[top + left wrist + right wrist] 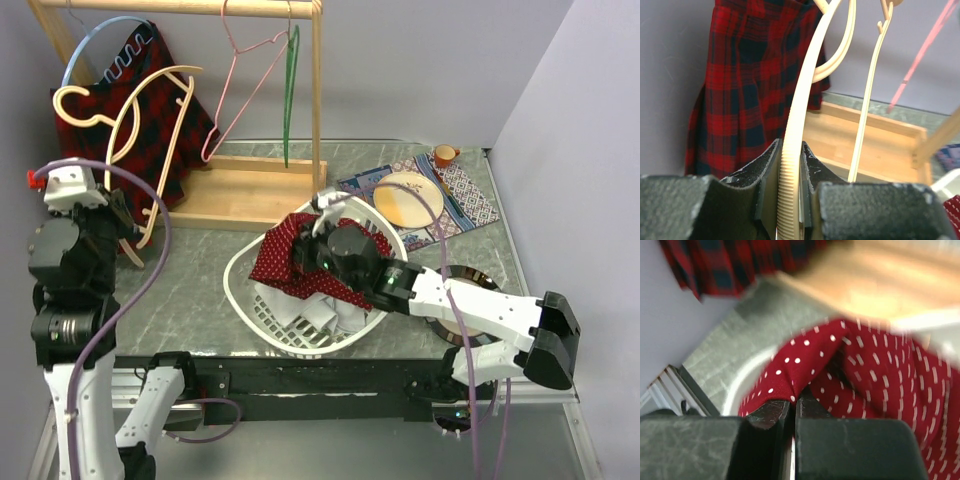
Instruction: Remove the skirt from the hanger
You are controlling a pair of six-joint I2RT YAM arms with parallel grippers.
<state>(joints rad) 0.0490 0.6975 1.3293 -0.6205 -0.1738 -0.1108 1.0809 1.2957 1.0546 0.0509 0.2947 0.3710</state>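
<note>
Clamping the cream hanger (805, 100) with the left gripper (790, 152), pinching the dotted skirt (875, 375) over the basket (290, 335) with the right gripper (792, 402).

The left arm (72, 262) and right arm (490, 310) share white moulded link shells and black cylindrical joint housings; a lilac cable (165, 245) loops loosely along each; a small red cap (36, 180) tops the left arm's white block; the left gripper (791, 150) and right gripper (792, 407) have matt black, scuffed, blocky fingers.
</note>
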